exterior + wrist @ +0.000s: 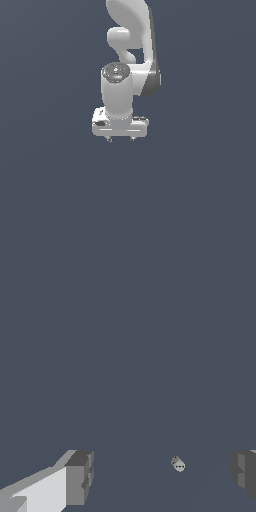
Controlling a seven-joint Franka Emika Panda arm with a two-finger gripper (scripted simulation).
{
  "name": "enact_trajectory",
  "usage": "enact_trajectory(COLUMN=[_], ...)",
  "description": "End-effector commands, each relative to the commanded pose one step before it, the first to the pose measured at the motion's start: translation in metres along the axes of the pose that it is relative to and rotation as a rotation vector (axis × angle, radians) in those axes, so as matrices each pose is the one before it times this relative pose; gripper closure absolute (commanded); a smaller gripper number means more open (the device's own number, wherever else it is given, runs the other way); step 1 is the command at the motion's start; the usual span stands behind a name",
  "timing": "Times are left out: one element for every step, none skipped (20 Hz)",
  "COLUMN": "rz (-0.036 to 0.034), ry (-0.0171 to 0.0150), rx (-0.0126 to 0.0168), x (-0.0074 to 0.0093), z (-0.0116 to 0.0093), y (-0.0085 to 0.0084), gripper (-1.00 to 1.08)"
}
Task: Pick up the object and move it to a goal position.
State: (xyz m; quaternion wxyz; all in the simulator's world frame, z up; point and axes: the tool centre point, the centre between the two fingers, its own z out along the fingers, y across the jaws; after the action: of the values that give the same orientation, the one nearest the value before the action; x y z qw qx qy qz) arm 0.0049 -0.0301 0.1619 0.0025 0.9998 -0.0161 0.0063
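Wrist view, nearest first: two grey fingers (80, 476) frame the lower edge, set wide apart with nothing between them — the jaws stand open and empty. Between the fingers, but lying on the floor well below them, sits the object (177, 464), a small pale body with dark dots on its faces; it is short but visibly elongated, with rounded corners, its long axis running from upper left to lower right, tilted against the fingers' line. It lies off-centre in the gap, nearer the finger at the far edge of the frame (244, 468) than the white-backed one. This is the relation on which the coming move turns: the gripper (160, 476) would, by judgement, need a small sideways shift toward that nearer finger before descending, so that the object falls midway between the pads. Exterior view: the arm (131, 55) hangs over the plain dark floor (50, 200), its hand (120, 125) pointing downward and two short fingertips (110, 139) showing beneath it; the object cannot be made out here, being hidden by the hand or too small to resolve. No goal marker is visible in either view. Nothing else stands on the floor — no obstacle lies in the descent path. The task is judged to be at the approach stage, with the grasp not yet made.
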Motion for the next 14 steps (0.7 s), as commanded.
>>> enact_trajectory(rz=[0.00000,0.00017,0.00066,0.00117,0.00189,0.00276,0.00301,0.00314,0.00317,0.00315,0.00241,0.00000,-0.00079,-0.00229], ry=[0.00000,0.00058,0.00201,0.00330,0.00470,0.00579,0.00515,0.00429,0.00336,0.00241,0.00104,0.00000,-0.00097,-0.00063], rx=[0.00000,-0.00033,-0.00112,-0.00186,-0.00269,-0.00337,-0.00304,-0.00255,-0.00198,-0.00138,-0.00054,0.00000,0.00058,0.00028], x=[0.00000,0.00017,0.00047,0.00079,0.00112,0.00138,0.00125,0.00108,0.00091,0.00071,0.00040,-0.00004,-0.00020,-0.00032], z=[0.00000,-0.00032,-0.00114,-0.00188,-0.00272,-0.00341,-0.00312,-0.00269,-0.00221,-0.00170,-0.00088,-0.00010,0.00071,0.00065], y=[0.00001,0.00067,0.00207,0.00348,0.00496,0.00612,0.00544,0.00448,0.00345,0.00234,0.00088,-0.00069,-0.00033,-0.00043], gripper=[-0.92,-0.92,-0.92,-0.92,-0.92,-0.92,-0.92,-0.92,-0.92,-0.92,-0.92,-0.92,-0.92,-0.92])
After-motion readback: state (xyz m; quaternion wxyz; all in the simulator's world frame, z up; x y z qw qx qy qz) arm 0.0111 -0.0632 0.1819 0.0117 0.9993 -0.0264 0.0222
